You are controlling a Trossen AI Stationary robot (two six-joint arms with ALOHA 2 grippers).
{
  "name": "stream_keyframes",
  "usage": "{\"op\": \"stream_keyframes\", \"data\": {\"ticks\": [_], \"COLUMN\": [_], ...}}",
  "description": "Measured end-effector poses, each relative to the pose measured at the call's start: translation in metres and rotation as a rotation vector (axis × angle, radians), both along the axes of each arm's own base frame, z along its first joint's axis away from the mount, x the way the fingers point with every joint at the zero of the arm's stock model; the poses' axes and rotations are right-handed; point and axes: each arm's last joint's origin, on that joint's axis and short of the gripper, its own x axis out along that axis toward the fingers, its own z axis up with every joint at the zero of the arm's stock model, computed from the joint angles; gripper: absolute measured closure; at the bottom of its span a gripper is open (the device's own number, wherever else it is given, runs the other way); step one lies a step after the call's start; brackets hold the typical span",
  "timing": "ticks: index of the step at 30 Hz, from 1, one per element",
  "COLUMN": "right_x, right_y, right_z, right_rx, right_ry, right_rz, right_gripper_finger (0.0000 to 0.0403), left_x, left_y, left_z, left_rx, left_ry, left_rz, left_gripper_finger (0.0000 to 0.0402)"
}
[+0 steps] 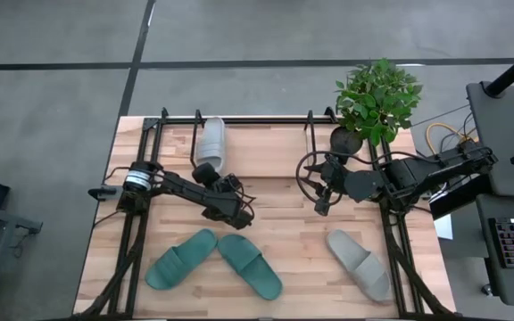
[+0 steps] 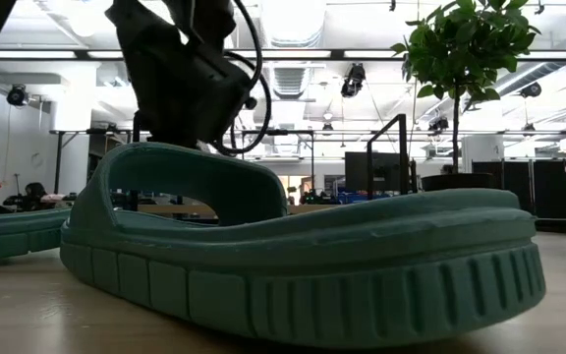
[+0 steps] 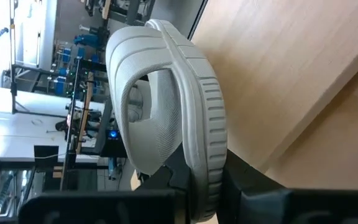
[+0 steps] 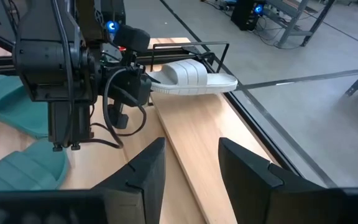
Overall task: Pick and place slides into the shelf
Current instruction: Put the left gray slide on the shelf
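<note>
My left gripper (image 1: 209,169) is shut on a light grey slide (image 1: 211,141) at the shelf (image 1: 239,119) along the table's far edge. In the right wrist view this slide (image 4: 194,76) lies level, strap up, close over the shelf's wood base (image 4: 197,118); whether it touches the base I cannot tell. Two teal slides (image 1: 181,259) (image 1: 250,266) lie sole down near the front edge. A second grey slide (image 1: 358,263) lies at the front right. My right gripper (image 1: 320,203) hangs open over the table's middle right, holding nothing. My left gripper pinches the grey slide's near end (image 3: 204,186) between its two fingers, one on the footbed side and one on the sole side. The fingers come from the table's near side, slanting slightly down, along the slide's length. The slide sticks out level beyond them toward the far edge.
A potted plant (image 1: 377,94) stands at the table's far right, beside the shelf's right end loop (image 1: 310,134). In the low view a teal slide (image 2: 303,265) fills the foreground. Bare wood lies between the teal pair and the front grey slide.
</note>
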Motion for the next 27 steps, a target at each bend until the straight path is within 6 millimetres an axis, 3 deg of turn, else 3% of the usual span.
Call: {"op": "stream_keyframes", "data": {"ticks": [10, 19, 27], "right_x": [0.000, 0.000, 0.000], "right_y": [0.000, 0.000, 0.000], "right_z": [0.000, 0.000, -0.001], "right_rx": [-0.003, -0.003, -0.005], "right_ry": [0.001, 0.002, 0.006], "right_rz": [0.001, 0.001, 0.002], "right_gripper_finger": [0.0264, 0.0264, 0.0264], "left_x": [0.000, 0.007, 0.016], "left_y": [0.000, -0.002, -0.001], "left_z": [-0.005, -0.010, -0.018], "left_rx": [-0.025, -0.119, -0.309], "left_ry": [-0.025, -0.004, 0.037], "left_rz": [0.016, -0.008, -0.034], "left_gripper_finger": [0.0381, 0.0334, 0.0290]}}
